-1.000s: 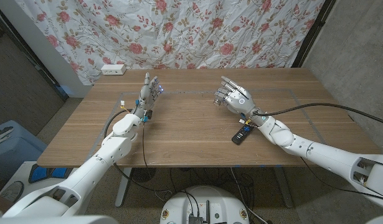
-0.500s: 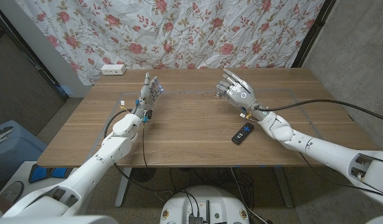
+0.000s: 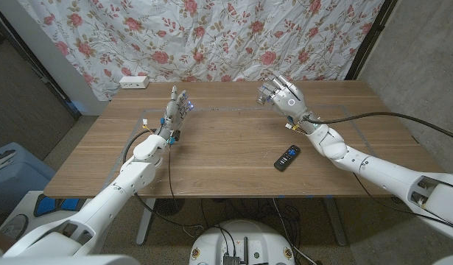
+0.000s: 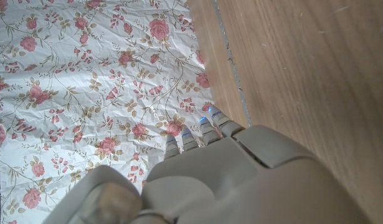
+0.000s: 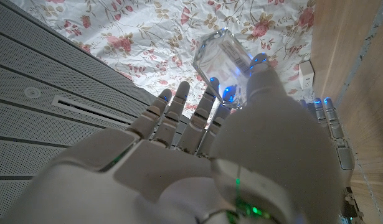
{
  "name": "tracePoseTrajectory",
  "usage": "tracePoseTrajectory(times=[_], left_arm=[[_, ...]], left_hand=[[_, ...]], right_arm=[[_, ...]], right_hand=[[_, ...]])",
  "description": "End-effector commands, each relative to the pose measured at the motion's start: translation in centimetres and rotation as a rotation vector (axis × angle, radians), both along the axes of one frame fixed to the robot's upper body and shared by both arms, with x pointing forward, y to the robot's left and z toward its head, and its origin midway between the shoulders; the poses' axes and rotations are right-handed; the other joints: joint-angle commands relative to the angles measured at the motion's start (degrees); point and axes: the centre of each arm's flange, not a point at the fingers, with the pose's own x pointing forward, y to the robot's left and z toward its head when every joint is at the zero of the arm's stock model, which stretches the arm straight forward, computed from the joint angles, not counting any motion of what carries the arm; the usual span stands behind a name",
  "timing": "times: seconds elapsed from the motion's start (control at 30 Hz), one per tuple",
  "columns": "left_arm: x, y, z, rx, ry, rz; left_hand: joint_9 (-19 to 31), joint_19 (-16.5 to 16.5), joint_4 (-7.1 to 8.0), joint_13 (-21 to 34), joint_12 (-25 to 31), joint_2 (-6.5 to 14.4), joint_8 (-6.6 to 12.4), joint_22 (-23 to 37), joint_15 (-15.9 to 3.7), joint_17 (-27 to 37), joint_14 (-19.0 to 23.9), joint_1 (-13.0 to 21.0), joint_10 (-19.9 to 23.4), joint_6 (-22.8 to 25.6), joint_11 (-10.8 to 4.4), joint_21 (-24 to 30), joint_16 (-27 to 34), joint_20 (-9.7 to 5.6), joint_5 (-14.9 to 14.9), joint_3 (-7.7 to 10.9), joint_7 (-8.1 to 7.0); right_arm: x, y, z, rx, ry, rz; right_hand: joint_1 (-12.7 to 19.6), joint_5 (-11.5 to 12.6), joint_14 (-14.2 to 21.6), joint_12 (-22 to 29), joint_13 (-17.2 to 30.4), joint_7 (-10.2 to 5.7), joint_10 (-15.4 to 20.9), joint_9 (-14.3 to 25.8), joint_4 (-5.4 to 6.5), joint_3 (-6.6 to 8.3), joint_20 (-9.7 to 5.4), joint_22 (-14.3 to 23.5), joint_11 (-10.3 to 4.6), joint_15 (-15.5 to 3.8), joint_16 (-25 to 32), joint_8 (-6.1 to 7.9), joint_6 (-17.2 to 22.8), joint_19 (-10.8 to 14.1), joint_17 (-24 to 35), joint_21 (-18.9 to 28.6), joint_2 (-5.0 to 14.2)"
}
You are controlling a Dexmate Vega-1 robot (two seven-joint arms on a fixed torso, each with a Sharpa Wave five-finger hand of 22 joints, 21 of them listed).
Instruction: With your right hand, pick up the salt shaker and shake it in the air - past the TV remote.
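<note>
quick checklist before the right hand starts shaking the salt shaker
1. Salt shaker held by the right hand: ok, the fingers are around the clear shaker.
2. Shaker off the table: ok, the hand is raised.
3. Hand past the TV remote: ok, the remote lies nearer the robot.
4. Left hand out of the way: ok, far across the table.
5. Firmness of grip: cannot tell.
6. Cap closed: cannot tell.

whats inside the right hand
The right hand holds the clear salt shaker; its top end shows past the fingers. The lower part is covered by the thumb and palm, and its contents cannot be made out.
</note>
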Motion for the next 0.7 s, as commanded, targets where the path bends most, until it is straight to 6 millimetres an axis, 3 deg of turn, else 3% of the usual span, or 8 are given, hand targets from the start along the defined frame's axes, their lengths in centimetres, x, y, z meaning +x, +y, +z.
tracePoseTrajectory(times=[0.03, 0.7], left_arm=[[0.0, 0.0, 0.0, 0.0, 0.0, 0.0], [0.0, 0.0, 0.0, 0.0, 0.0, 0.0]], left_hand=[[0.18, 0.46, 0.07, 0.21, 0.24, 5.78, 0.27, 0.28, -5.76, 0.09, 0.04, -0.04, 0.08, 0.24, -0.47, -0.2, 0.31, -1.36, 0.36, -0.33, -0.56], [0.18, 0.45, 0.07, 0.21, 0.23, 5.78, 0.25, 0.28, -5.8, 0.09, 0.03, -0.04, 0.08, 0.21, -0.48, -0.21, 0.3, -1.35, 0.36, -0.35, -0.54]], right_arm=[[-0.2, -0.1, 2.1, 0.016, -0.04, 0.005], [-0.8, 0.5, 4.3, 0.082, 0.046, 0.038]], right_hand=[[3.62, 0.29, 0.49, 0.43, 0.08, 0.0, -0.17, 0.15, 0.27, 0.49, -2.72, 0.19, -0.23, -8.95, -0.19, -0.09, 0.1, 0.51, 0.07, 0.43, 4.5], [1.85, -0.02, 1.14, 0.65, 0.22, 0.01, 0.33, 0.21, 0.92, -0.26, -2.44, 0.15, -0.24, -8.24, -0.06, -0.1, 0.76, 1.52, 0.1, 0.7, 4.11]])
